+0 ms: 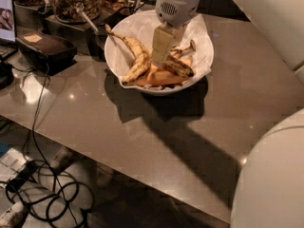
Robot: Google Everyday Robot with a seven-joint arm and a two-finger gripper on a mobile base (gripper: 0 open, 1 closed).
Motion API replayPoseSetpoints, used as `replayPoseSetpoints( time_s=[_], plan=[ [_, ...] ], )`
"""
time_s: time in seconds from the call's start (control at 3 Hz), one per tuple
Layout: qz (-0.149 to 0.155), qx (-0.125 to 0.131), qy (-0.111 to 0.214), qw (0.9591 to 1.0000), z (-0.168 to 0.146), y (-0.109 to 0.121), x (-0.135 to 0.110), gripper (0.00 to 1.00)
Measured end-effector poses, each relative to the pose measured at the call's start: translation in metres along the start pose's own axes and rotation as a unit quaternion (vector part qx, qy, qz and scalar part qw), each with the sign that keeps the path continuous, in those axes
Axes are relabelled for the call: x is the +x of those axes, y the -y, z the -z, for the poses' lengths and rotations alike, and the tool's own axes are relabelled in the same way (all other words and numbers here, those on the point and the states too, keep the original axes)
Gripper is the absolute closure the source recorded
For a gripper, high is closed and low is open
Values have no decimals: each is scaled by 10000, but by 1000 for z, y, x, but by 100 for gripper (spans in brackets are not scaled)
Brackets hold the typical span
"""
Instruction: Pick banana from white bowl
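Glossy grey table, paper-lined white bowl of fruit.
Gripper hangs over the bowl beside the speckled banana; its grip is indiscernible.

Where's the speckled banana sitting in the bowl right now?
The speckled banana lies in the right half of the white bowl, on the orange pieces, right of the cleaner banana; the gripper hangs just left of it.
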State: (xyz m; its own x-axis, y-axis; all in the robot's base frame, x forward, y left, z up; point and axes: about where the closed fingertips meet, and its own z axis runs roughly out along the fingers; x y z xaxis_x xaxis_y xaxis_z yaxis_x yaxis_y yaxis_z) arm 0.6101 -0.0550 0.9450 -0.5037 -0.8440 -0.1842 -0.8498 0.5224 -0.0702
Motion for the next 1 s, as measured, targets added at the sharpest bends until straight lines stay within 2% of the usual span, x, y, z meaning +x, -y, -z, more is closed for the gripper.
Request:
replayPoseSetpoints(
  time_s=[0.33, 1.0],
  plan=[
    [10, -33, -57, 10000, -5, 2, -2, 39],
    [129, -370, 59, 9992, -15, 1, -9, 39]
  ],
)
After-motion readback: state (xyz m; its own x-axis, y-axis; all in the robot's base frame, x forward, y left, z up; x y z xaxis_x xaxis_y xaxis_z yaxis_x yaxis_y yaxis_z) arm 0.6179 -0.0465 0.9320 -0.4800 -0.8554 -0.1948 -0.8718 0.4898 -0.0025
